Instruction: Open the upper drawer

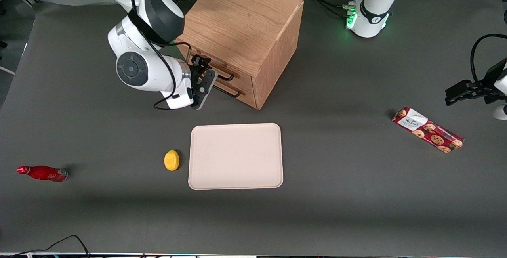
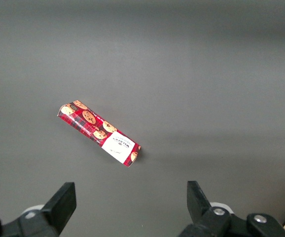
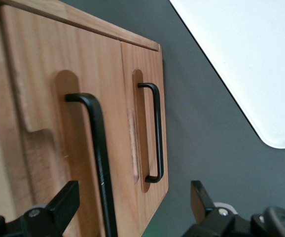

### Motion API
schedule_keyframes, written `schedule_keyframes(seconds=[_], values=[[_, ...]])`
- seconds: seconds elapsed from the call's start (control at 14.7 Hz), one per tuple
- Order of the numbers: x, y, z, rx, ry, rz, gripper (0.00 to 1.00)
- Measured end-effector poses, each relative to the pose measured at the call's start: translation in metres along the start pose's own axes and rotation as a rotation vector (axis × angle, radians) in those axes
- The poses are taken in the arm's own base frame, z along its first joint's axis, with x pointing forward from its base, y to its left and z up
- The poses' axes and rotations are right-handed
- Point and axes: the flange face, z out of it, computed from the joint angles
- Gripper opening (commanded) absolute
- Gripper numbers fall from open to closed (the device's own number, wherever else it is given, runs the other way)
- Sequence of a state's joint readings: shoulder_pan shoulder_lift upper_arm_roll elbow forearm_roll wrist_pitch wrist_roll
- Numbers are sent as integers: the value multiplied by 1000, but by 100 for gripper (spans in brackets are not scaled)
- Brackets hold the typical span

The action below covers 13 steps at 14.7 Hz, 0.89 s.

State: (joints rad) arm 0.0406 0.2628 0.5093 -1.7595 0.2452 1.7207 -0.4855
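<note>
The wooden cabinet [image 1: 241,24] stands at the back of the table, its two drawers facing the working arm's end. The upper drawer [image 3: 39,94] carries a thin black handle [image 3: 97,143] [image 1: 226,76]. The lower drawer [image 3: 145,59], with its own handle [image 3: 156,133], sits beneath it next to the table top. Both drawer fronts look flush with the cabinet. My gripper [image 1: 203,68] [image 3: 131,207] hovers open just in front of the drawers. In the right wrist view the upper handle's bar runs between the two fingertips [image 3: 63,200]; nothing is gripped.
A pale tray [image 1: 236,156] lies nearer the front camera than the cabinet, with a yellow lemon [image 1: 171,160] beside it. A red bottle [image 1: 42,173] lies toward the working arm's end. A cookie packet [image 1: 427,129] [image 2: 99,133] lies toward the parked arm's end.
</note>
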Motion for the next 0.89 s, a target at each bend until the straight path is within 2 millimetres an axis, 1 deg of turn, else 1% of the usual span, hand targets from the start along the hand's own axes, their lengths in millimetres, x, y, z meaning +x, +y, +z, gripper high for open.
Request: schedule_keyframes(seconds=[0.14, 0.55, 0.89], values=[[-2, 2, 9, 4, -9, 13, 100], [-3, 2, 16, 17, -20, 29, 100], [-4, 3, 31, 39, -9, 45, 100]])
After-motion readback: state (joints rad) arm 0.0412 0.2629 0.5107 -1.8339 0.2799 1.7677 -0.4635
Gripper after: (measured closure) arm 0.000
